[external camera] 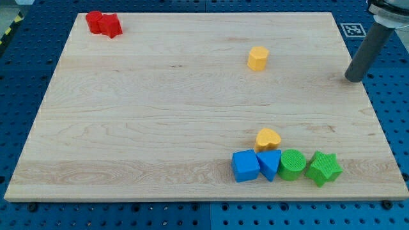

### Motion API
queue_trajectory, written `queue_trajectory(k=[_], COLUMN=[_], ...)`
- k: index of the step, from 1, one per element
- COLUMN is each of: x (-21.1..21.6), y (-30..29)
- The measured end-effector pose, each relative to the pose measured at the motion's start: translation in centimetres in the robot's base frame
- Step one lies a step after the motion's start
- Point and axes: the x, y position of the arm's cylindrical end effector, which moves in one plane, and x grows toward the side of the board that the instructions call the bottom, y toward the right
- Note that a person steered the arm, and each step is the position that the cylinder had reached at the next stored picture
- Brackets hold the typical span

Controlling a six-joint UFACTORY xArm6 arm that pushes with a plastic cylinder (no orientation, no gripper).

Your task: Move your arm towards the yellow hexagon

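— Yellow hexagon (257,58)? Where's it sitting?
— Standing upright alone, upper right of the wooden board (160,115), flat top showing.
— My tip (353,79)?
— Bare rod, gripping nothing, resting near the board's right edge, well apart from it.

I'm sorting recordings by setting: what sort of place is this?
Probably a robotics lab bench: a wooden board on a blue perforated table, small coloured blocks like the yellow hexagon, my tip at the view's right.
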Motion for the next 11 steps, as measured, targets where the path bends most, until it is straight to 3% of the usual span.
queue_trajectory(k=[4,7,11], x=[-6.7,-6.7,-6.7], y=[-1.1,-6.3,-8.6])
